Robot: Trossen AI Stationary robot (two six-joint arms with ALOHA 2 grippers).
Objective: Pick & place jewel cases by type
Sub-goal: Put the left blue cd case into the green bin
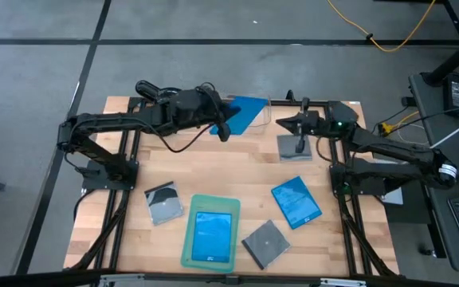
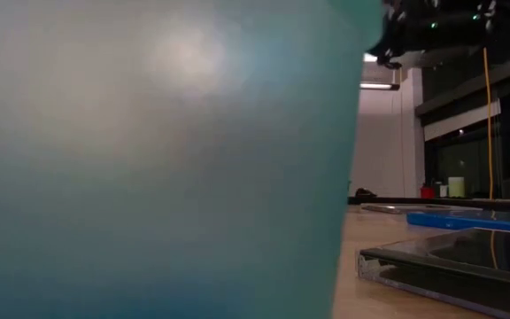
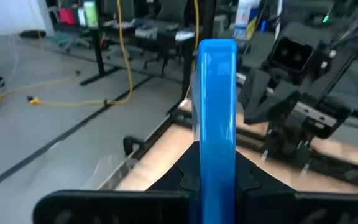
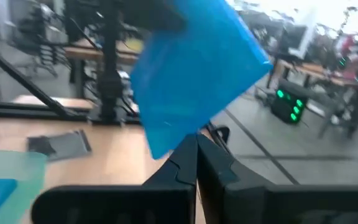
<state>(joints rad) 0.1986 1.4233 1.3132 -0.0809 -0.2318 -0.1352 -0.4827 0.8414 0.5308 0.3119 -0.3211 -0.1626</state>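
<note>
left claw [image 1: 223, 127]: clamped on a blue jewel case [image 1: 241, 114], up at the far edge of the bench [image 1: 229, 171], roughly centre.
held case vs left claw: in the left wrist view the held case [image 3: 216, 118] stands edge-on between the fingers [image 3: 179, 177] and rises straight out of the grip; in the high view it sticks out past the claw toward the right arm, tilted, off the bench surface.
held case look: bright blue, thin, oblong, opaque; rounded top edge in the left wrist view.
right claw [image 1: 301, 142]: fingers narrow, close to touching in the right wrist view [image 4: 196, 162]; nothing visibly gripped. It sits over a grey case [image 1: 295, 148] at far right of the bench; contact: can't tell.
held case vs right claw: just beside it, on the far-left side in the high view; it fills the right wrist view [image 4: 194, 68] above the fingertips.
tray [image 1: 210, 231]: pale green, near edge, centre; one blue case [image 1: 213, 236] lies flat inside it.
loose blue case [image 1: 296, 202]: flat on the bench, right of the tray, turned at an angle.
dark case, left [image 1: 164, 204]: flat, just left of the tray, pale disc showing.
dark case, right [image 1: 264, 242]: flat, near edge, between tray and loose blue case, turned diamond-wise.
low view: mostly blocked by the tray wall [image 2: 158, 159]; a dark case [image 2: 454, 261] lies close in at right.
</note>
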